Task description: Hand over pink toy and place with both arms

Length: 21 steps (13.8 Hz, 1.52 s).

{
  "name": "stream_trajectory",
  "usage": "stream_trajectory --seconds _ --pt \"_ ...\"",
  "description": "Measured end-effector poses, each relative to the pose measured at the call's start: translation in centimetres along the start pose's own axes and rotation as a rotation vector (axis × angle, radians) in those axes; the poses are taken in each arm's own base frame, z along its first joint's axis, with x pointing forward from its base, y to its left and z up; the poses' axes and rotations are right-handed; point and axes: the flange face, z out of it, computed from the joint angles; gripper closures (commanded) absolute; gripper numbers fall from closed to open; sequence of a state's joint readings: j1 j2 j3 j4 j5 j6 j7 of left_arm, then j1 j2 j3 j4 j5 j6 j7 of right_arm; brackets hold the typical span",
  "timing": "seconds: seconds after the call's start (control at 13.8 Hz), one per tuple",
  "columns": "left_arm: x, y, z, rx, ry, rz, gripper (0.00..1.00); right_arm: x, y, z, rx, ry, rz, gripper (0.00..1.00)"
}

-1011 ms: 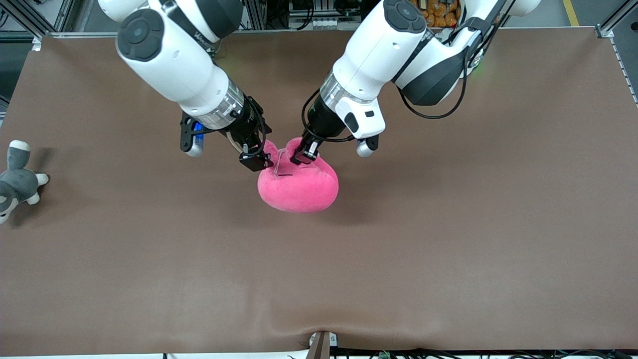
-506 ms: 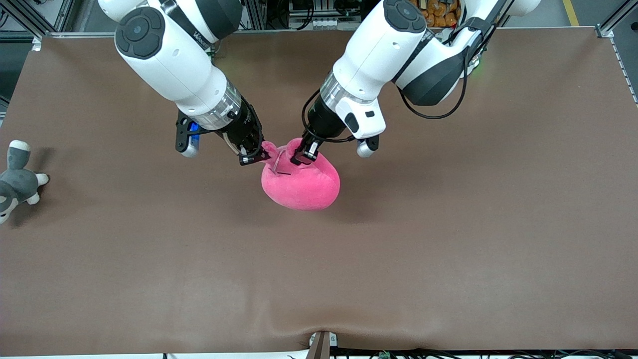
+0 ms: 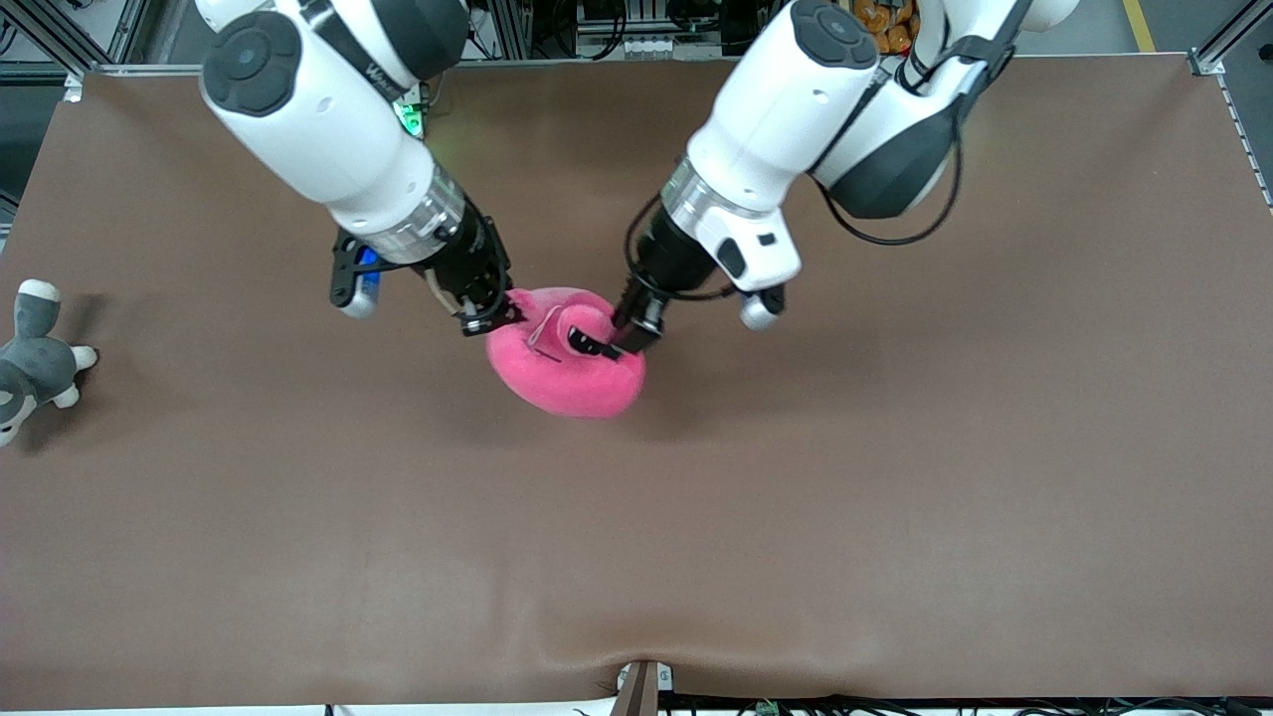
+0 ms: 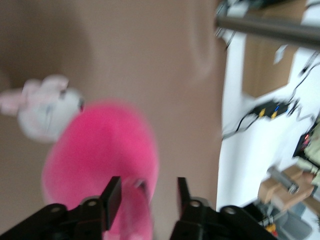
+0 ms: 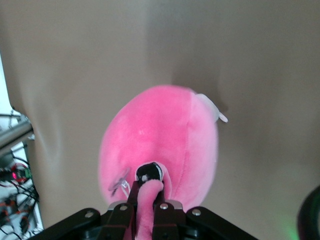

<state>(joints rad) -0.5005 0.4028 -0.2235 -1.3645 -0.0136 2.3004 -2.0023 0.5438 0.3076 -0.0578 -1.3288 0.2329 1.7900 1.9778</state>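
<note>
The pink toy is a round hot-pink plush that hangs over the middle of the table. My right gripper is shut on one of its floppy ears. The right wrist view shows that ear pinched between the fingers of the right gripper, with the pink toy hanging below. My left gripper stands open at the toy's top, toward the left arm's end. In the left wrist view the left gripper has its fingers apart. A strip of the pink toy lies loose between them, close to one finger.
A grey-and-white plush lies at the table edge at the right arm's end. A pale pink-and-white plush shows in the left wrist view next to the pink toy; the front view does not show it. Bare brown table surrounds the toy.
The right gripper closed on an ear. The left gripper opened and let go of the toy. The toy shifted toward the right arm's end.
</note>
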Motion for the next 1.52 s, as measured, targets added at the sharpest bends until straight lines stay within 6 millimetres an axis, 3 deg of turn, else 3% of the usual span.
stream_trajectory --seconds 0.29,0.51,0.65,0.87,1.01,1.23,1.37,1.44,1.52 --pt "4.6 1.4 0.1 0.005 0.161 0.139 0.0 5.7 -1.6 -2.3 -0.019 0.025 0.066 1.0" --pt "11.5 3.2 -0.9 0.079 0.224 0.315 0.0 12.0 -2.8 -3.5 -0.075 0.049 0.005 1.0" --pt "15.7 4.1 -2.3 0.116 0.251 0.4 0.0 17.6 -3.7 -3.4 -0.122 0.054 -0.064 1.0" --pt "19.7 3.5 -3.8 0.176 0.272 0.512 0.0 27.9 -5.0 -0.1 -0.201 0.031 -0.205 1.0" --pt "20.6 1.9 -4.7 0.216 0.273 0.596 0.0 34.7 -5.7 4.0 -0.265 -0.002 -0.272 1.0" --pt "21.9 0.0 -8.0 0.261 0.256 0.709 0.0 43.9 -5.6 10.3 -0.345 -0.082 -0.392 1.0" --pt "23.1 -0.8 -10.1 0.32 0.24 0.81 0.0 48.3 -4.9 12.7 -0.367 -0.134 -0.467 1.0" --pt "23.8 -1.1 -10.9 0.353 0.227 0.864 0.0 49.6 -4.7 13.2 -0.367 -0.148 -0.496 1.0" --pt "24.5 -1.4 -11.6 0.388 0.21 0.914 0.0 50.4 -4.6 13.4 -0.36 -0.152 -0.517 0.83"
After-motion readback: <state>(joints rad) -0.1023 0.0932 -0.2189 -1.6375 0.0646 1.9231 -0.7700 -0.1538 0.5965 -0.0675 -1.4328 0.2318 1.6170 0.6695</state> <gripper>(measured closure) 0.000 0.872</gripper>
